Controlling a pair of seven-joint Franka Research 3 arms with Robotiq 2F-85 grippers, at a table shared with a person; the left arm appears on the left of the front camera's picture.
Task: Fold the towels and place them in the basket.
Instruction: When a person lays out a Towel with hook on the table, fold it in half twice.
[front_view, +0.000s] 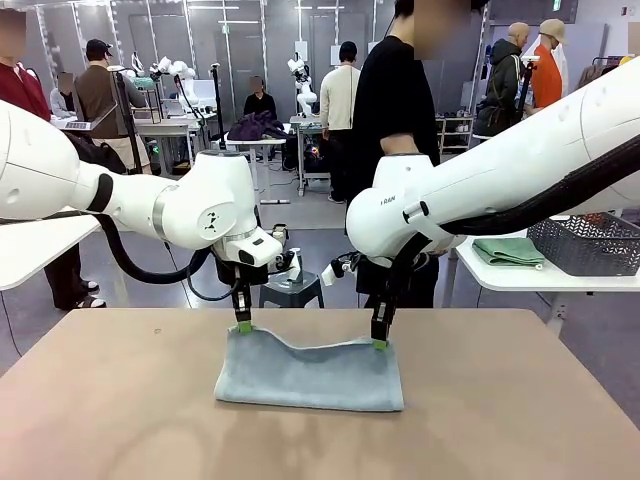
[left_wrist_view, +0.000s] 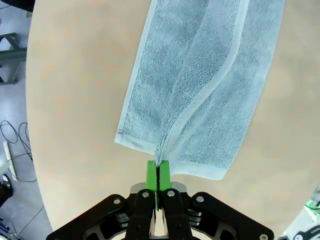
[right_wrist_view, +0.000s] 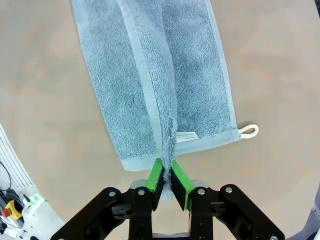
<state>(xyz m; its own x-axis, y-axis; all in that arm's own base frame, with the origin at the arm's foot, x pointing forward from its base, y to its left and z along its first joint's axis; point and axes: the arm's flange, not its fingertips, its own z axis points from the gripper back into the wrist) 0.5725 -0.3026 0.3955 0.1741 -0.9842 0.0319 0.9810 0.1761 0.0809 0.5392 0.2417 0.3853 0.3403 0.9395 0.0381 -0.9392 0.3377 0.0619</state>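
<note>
Green pads of the left claw (left_wrist_view: 158, 172) are pressed together on a raised fold of the pale grey-blue towel (left_wrist_view: 200, 90), pinching one short edge where the cloth gathers into a ridge. The right claw (right_wrist_view: 167, 175) is likewise clamped tight on the towel's other end. Its pads nip a bunched hem beside a small white label (right_wrist_view: 186, 135), and a white loop tag (right_wrist_view: 248, 131) pokes out from the corner over the surface (front_view: 120, 400). Between the two claws the upper edge of the towel is held up and sags in the middle, while the rest of the cloth lies doubled on the tan surface below them, near its middle. Both claws point straight down. The left arm reaches in from the left with its wrist bent downward, and the right arm slants in from the upper right. Well apart, on a white side table (front_view: 520, 278) to the right, the mint green towel (front_view: 508, 251) lies folded just beside the dark grey basket (front_view: 590, 243). A person (front_view: 395, 100) in black stands behind the surface
</note>
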